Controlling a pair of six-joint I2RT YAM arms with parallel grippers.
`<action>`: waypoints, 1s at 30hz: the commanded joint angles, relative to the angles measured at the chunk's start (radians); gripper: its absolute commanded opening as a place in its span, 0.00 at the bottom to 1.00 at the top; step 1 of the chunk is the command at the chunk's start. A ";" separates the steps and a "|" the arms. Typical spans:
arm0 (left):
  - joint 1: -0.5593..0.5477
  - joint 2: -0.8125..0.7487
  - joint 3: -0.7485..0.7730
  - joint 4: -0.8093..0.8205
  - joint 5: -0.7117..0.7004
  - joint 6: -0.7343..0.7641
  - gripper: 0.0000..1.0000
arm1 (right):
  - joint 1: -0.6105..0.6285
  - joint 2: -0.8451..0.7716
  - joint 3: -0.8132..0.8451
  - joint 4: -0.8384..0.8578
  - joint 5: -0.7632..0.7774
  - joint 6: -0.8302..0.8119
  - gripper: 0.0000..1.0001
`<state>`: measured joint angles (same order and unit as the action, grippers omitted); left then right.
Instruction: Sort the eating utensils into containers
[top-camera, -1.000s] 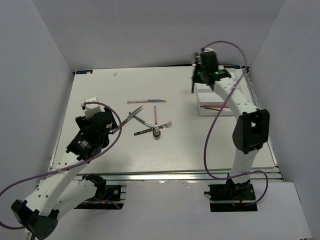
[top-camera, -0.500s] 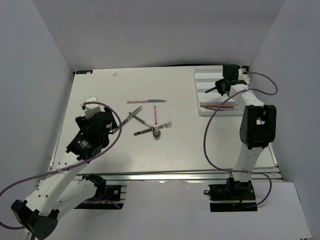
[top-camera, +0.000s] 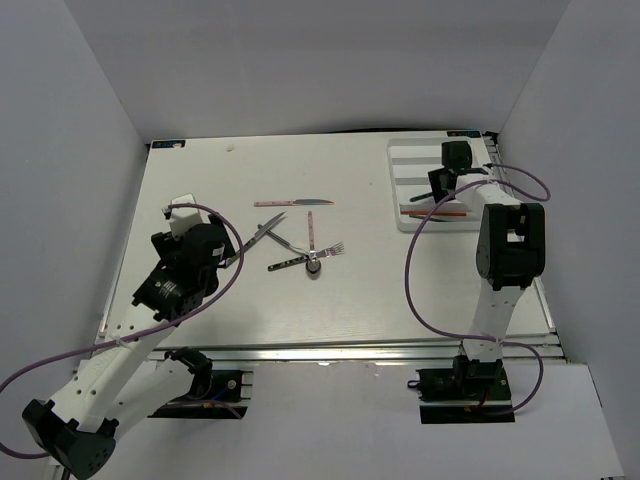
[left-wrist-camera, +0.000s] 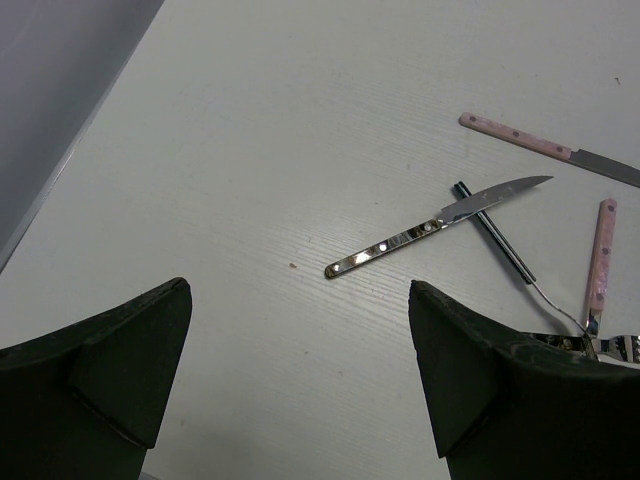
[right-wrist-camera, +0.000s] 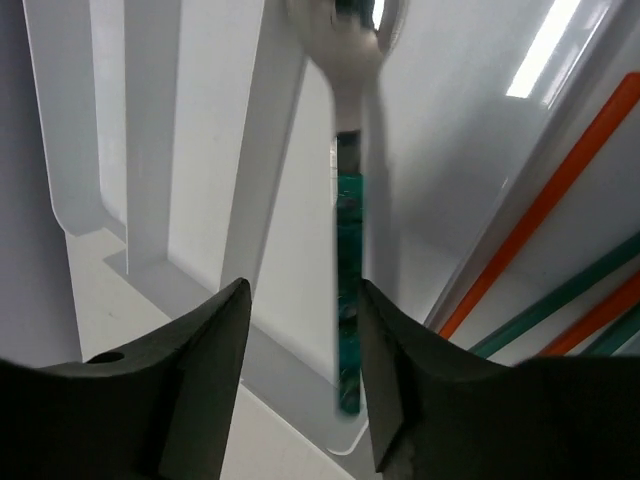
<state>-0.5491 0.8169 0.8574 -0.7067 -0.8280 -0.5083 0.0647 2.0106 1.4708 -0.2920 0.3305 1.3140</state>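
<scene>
The white cutlery tray (top-camera: 405, 222) lies at the back right. My right gripper (top-camera: 443, 181) is low over it, and its jaws (right-wrist-camera: 303, 290) stand open. A green-handled spoon (right-wrist-camera: 348, 300), blurred, lies along a compartment (right-wrist-camera: 290, 200) between the fingers, close to the right one. Orange and green sticks (right-wrist-camera: 560, 190) lie in the adjacent compartment. Loose utensils sit mid-table: a pink-handled knife (top-camera: 293, 203), a silver knife (top-camera: 262, 235) and a fork (top-camera: 310, 257). My left gripper (top-camera: 195, 250) is open and empty (left-wrist-camera: 300, 290), to the left of the silver knife (left-wrist-camera: 440, 225).
A pink-handled utensil (left-wrist-camera: 598, 265) and a dark slim handle (left-wrist-camera: 495, 245) cross the other pieces in the mid-table pile. Grey walls enclose the table on three sides. The tray's raised dividers (right-wrist-camera: 150, 130) stand beside my right fingers.
My right arm has swung from above the tray's left edge down into the tray, carrying the dark-handled spoon, which now lies along a compartment. The left arm has not moved.
</scene>
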 joint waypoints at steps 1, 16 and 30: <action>0.000 -0.009 -0.003 0.006 0.001 0.007 0.98 | -0.011 -0.010 0.022 0.040 0.021 -0.012 0.54; 0.000 0.002 0.000 -0.002 -0.020 -0.002 0.98 | 0.213 -0.269 0.005 0.170 0.167 -0.704 0.89; 0.000 0.011 0.003 -0.013 -0.043 -0.016 0.98 | 0.592 -0.326 -0.073 0.015 -0.179 -0.936 0.89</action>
<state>-0.5491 0.8383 0.8574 -0.7116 -0.8516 -0.5201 0.5770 1.6600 1.3754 -0.1074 0.0704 0.3779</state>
